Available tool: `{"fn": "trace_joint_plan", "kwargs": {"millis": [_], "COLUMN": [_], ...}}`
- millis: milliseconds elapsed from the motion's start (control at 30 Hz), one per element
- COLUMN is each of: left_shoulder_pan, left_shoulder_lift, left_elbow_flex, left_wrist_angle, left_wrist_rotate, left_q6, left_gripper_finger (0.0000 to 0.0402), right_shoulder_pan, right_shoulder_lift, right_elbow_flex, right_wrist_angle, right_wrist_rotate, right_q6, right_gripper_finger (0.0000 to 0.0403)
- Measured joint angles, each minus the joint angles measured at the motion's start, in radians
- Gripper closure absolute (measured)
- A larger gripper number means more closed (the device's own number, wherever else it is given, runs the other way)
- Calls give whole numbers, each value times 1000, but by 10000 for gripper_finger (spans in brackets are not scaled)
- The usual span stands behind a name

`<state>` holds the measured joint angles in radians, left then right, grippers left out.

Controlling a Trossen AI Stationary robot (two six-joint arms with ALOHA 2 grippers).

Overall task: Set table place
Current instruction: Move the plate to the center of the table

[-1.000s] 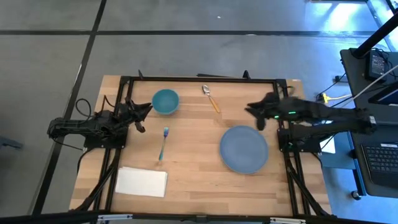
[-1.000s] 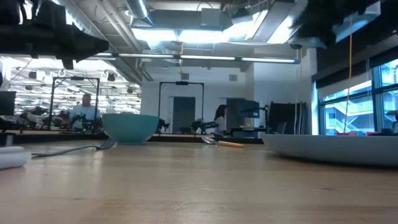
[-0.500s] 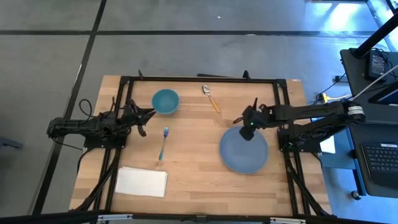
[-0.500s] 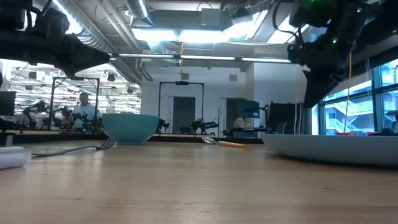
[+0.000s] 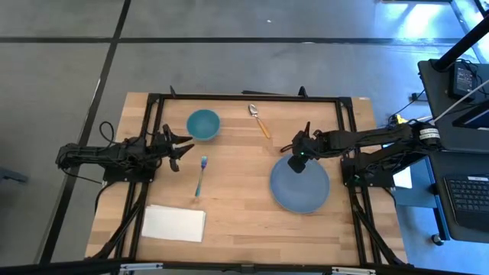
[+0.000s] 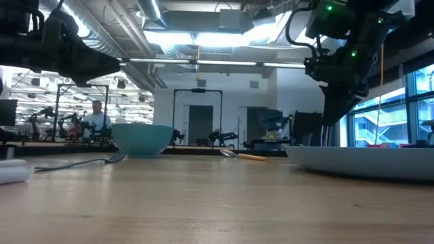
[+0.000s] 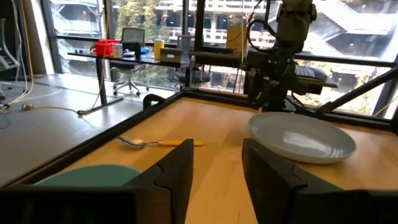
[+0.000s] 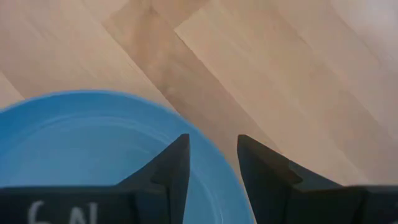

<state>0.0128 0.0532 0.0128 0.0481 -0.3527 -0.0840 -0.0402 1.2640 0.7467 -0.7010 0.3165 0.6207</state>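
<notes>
On the table, no brand or label readable anywhere; only faint white marks, something like "6 N", on the right gripper's own body in the right wrist view. Counts: one blue plate, one teal bowl, one spoon, one fork, one white napkin. Plate sits near the right edge, mid-depth. Bowl near the far edge, left of centre; spoon near the far edge, about centre; fork just left of centre, between bowl and napkin; napkin by the near left corner. All five apart from each other.

Right gripper is over the plate's far left rim, fingers parted with the plate's edge showing between them, holding nothing; contact unclear. Left gripper hovers near the left edge, just beside the bowl, fingers spread, empty.
</notes>
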Motion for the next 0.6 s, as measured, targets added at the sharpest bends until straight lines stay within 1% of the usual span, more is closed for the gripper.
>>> {"fn": "trace_joint_plan", "kwargs": {"millis": [133, 233, 467, 600], "left_shoulder_pan": [0, 0, 0, 0], "left_shoulder_lift": [0, 0, 0, 0], "left_elbow_flex": [0, 0, 0, 0], "left_wrist_angle": [0, 0, 0, 0], "left_wrist_rotate": [0, 1, 2, 3], "left_q6": [-17, -19, -20, -21], "left_gripper_finger": [267, 266, 266, 266], "right_shoulder_pan": [0, 0, -5, -5], "right_shoulder_lift": [0, 0, 0, 0], "right_elbow_flex": [0, 0, -1, -1], "right_wrist_angle": [-3, -22, -110, -117], "right_wrist_rotate": [-36, -39, -31, -31], "right_q6": [-34, -46, 79, 100], "right_gripper_finger": [265, 265, 265, 265]}}
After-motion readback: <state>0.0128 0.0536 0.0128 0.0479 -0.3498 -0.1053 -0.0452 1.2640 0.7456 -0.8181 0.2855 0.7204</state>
